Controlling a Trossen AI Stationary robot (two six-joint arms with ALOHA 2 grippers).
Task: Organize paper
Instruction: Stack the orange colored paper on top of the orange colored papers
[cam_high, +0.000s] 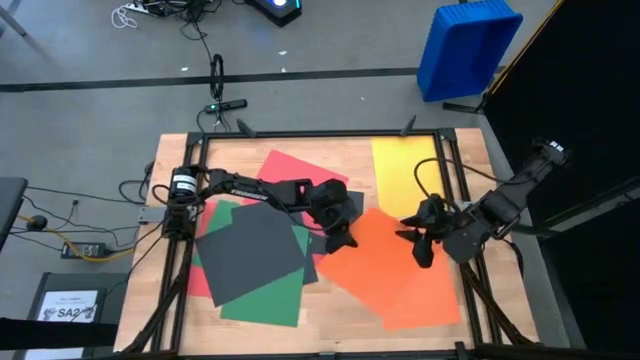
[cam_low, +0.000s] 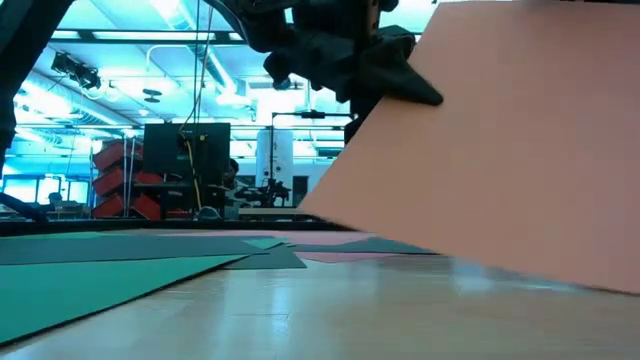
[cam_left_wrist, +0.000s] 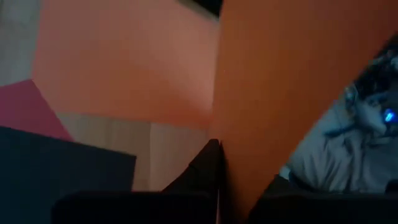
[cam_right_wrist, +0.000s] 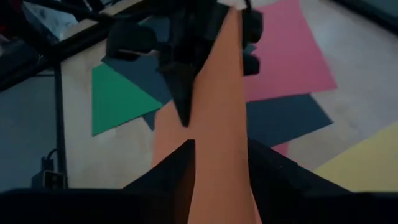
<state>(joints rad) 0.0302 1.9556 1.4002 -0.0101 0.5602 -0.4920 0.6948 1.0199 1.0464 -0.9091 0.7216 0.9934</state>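
Note:
An orange paper sheet lies flat at the table's right middle, and over it is a second one, raised and tilted. My left gripper reaches in from the left and is shut on it. My right gripper hovers over the same sheet with its fingers apart; orange shows in the gap, and I cannot tell whether it touches. A dark grey sheet overlaps green and red sheets at the left. A yellow sheet lies flat at the far right. My left gripper pinches the raised orange sheet between its two fingers at its left edge. The fingers come slanting down from the table's left. The held sheet stands raised and tilted, while the other orange sheet stays down on the table.
A black frame rail runs around the table top. A blue bin stands on the floor beyond the far right corner. A small white printed sheet lies off the table at the near left. Bare wood shows along the near edge.

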